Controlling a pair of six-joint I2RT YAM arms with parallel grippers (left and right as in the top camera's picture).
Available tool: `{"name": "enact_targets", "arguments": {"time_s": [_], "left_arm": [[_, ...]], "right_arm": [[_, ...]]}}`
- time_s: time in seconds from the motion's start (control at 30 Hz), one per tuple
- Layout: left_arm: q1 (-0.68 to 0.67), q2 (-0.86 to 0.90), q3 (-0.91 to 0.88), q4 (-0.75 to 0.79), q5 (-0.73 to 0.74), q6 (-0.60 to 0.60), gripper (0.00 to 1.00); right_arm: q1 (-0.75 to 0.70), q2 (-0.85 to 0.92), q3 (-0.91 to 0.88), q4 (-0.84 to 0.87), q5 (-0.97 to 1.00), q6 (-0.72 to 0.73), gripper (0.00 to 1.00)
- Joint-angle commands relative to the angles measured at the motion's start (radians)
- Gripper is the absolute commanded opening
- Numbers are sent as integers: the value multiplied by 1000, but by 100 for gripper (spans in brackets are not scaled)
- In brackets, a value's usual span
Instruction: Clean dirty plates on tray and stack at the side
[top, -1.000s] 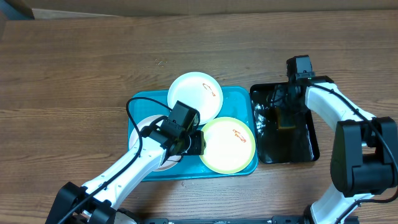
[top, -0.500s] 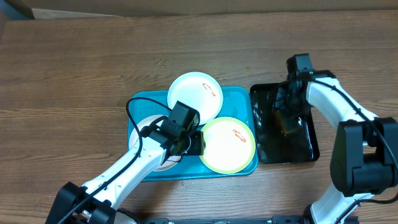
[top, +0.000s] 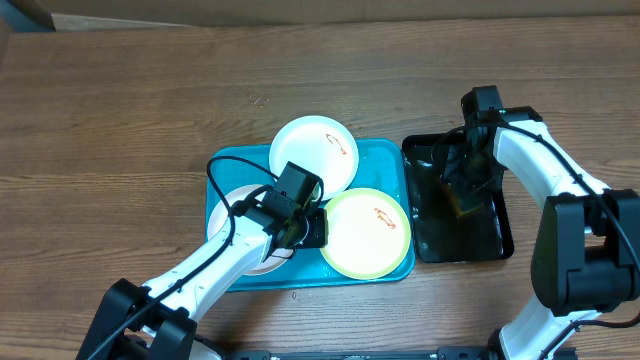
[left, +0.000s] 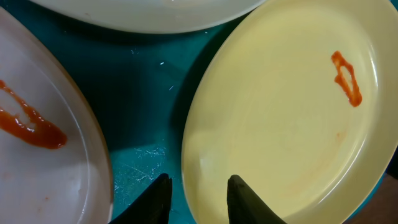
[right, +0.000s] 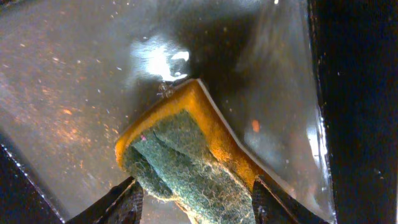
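Observation:
The turquoise tray (top: 385, 160) holds three plates. A white plate (top: 313, 152) lies at its far edge with an orange smear. A pale yellow-green plate (top: 366, 232) with an orange smear lies at the front right. A second white plate (top: 222, 205) at the left is mostly hidden under my left arm. My left gripper (top: 316, 228) is part open above the left rim of the yellow-green plate (left: 280, 112), one finger over the tray floor, one over the plate (left: 198, 196). My right gripper (top: 466, 192) is shut on a yellow-and-green sponge (right: 186, 155) over the black tray.
The smaller black tray (top: 490, 235) stands just right of the turquoise one; its floor looks wet and glossy (right: 74, 93). In the left wrist view the smeared left white plate (left: 37, 155) and the far white plate's edge (left: 155, 12) flank the yellow-green one. Bare wooden table (top: 130, 120) lies around.
My right gripper has shifted slightly toward the front over the black tray, taking the sponge with it. The left arm and the plates have not moved.

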Motion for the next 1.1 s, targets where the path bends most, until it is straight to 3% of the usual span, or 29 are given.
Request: {"name": "enact_targets", "arguments": {"time_s": [0.0,0.3,0.87,1.07], "left_arm": [[-5,6,-12,3,-11,-21,33],[-2,33,-12,11,-9,-32,35],[-2,33,-9,9,-6,-27,35],[-3,33,139,-173,-76,-8,40]], "right_arm": [[-2,3,-6,-15,-3,-2,57],[-2,3,-11,-45,-3,-2,58],[-2,3,-11,-64,-3,-14,72],[-2,3,-11,-60,-3,-53,72]]}}
